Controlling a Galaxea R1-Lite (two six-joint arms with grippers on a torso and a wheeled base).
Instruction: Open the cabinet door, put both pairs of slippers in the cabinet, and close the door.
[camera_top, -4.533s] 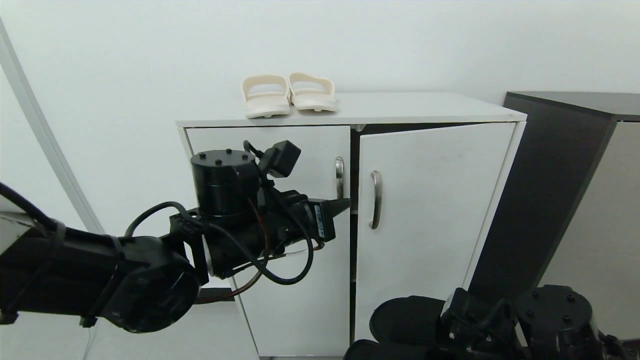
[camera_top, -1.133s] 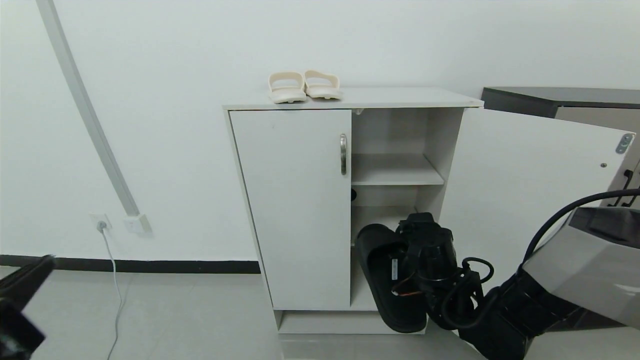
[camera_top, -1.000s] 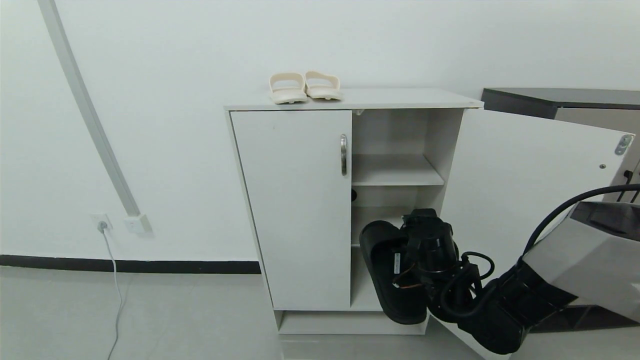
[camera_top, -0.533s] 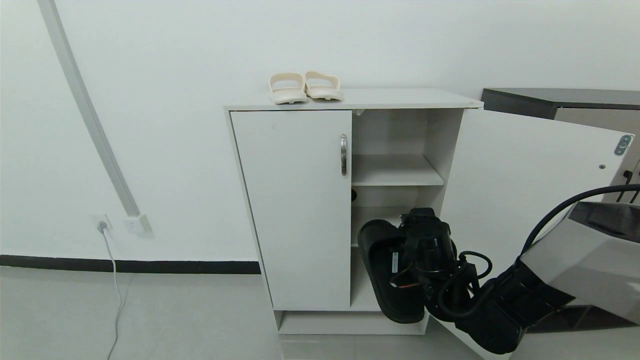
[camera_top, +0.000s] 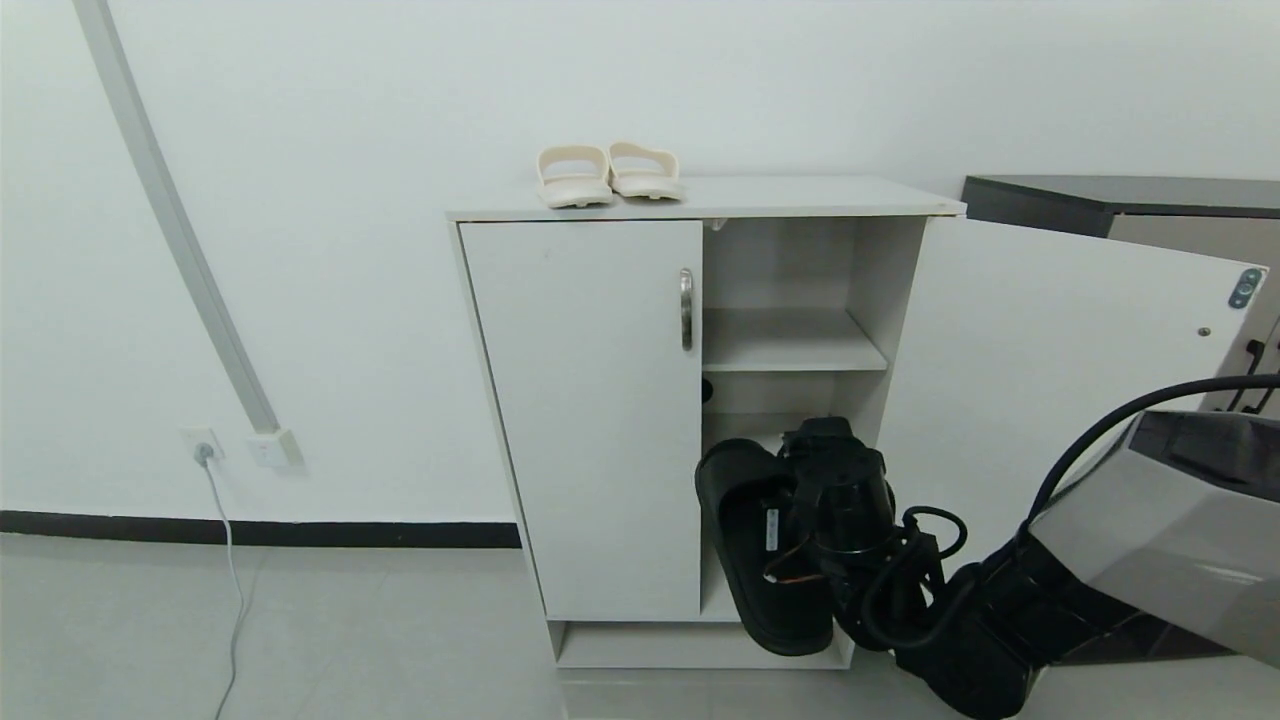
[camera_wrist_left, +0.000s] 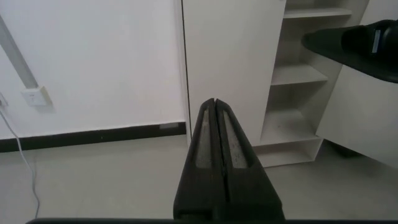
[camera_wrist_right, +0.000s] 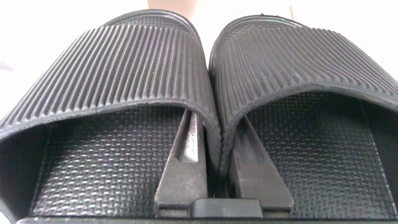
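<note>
Two black slippers (camera_wrist_right: 130, 68), two cream slippers (camera_top: 575, 180)

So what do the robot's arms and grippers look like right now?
The right arm is black with a silver-grey upper shell, a cylindrical wrist, looping black cables and a thin reddish wire. The right gripper has slim black tapered fingers. The left gripper has long black fingers with grey textured pads.

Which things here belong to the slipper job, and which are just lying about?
Job: black slippers in the right gripper; cream slippers on the white cabinet; its open door.
Just around: wall socket, wall conduit, dark cabinet.
</note>
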